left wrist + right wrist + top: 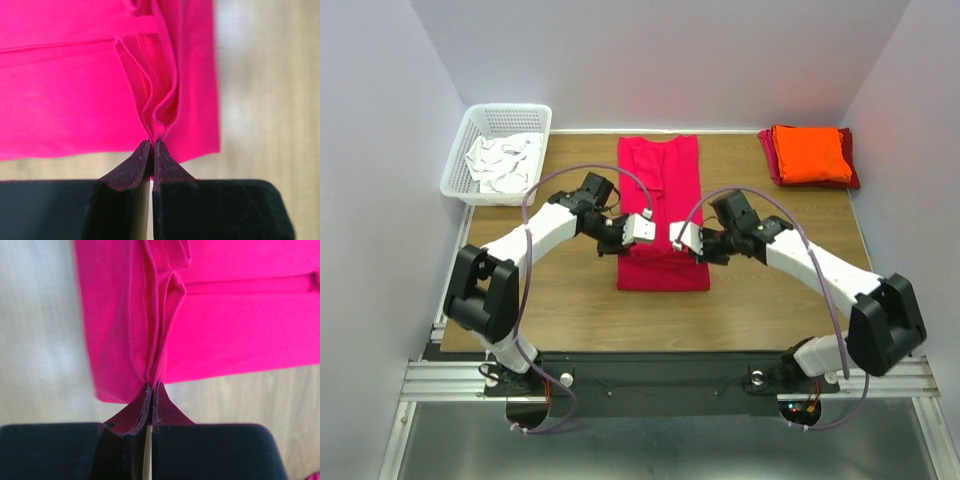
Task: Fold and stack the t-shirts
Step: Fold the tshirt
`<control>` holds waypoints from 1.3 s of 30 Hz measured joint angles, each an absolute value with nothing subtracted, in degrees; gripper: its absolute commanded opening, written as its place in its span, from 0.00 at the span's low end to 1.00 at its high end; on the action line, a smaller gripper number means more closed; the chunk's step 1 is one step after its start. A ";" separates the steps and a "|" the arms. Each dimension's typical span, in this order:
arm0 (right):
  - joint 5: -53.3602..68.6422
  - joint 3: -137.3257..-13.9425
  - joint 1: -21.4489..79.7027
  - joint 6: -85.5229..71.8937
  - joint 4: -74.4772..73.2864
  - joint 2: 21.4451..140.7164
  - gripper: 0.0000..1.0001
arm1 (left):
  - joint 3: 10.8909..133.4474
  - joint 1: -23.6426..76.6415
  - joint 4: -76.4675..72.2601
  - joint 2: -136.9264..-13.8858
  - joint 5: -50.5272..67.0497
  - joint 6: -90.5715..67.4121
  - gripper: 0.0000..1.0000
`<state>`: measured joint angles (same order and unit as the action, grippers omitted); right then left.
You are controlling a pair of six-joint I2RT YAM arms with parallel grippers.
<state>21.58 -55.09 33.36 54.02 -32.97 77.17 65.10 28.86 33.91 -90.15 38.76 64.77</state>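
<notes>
Left of the pink shirt (660, 170), a white basket (510, 120) holds pale cloth (505, 165). The shirt lies folded lengthwise on the surface (570, 290). The left claw (151, 146) and right claw (151, 387) each pinch its bunched fabric tight. Right of it, the orange shirt (810, 153) tops the dark red shirt (778, 172).

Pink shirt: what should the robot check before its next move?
1. The left gripper pinches the pink shirt: ok, shut on a fold.
2. The right gripper pinches it too: ok.
3. Both pinches about level: ok.
4. Shirt lies as a narrow strip on the table: ok.
5. Every cloth layer caught: cannot tell.
6. The orange shirt sits folded on the darker red shirt, ready for stacking: ok.
</notes>
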 measured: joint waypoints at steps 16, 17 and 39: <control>28.34 -76.23 21.89 66.65 -32.42 102.06 0.01 | 91.15 20.47 36.03 -111.77 38.79 70.76 0.00; 28.56 -77.60 21.45 67.00 -32.64 103.35 0.01 | 92.40 20.14 36.34 -112.99 38.79 70.94 0.00; 27.55 -94.48 18.02 64.79 -31.73 116.92 0.69 | 108.14 16.71 33.23 -125.10 36.86 66.65 0.58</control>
<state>27.55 -94.48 18.02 64.79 -31.73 116.92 108.14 16.71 33.23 -125.10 36.86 66.65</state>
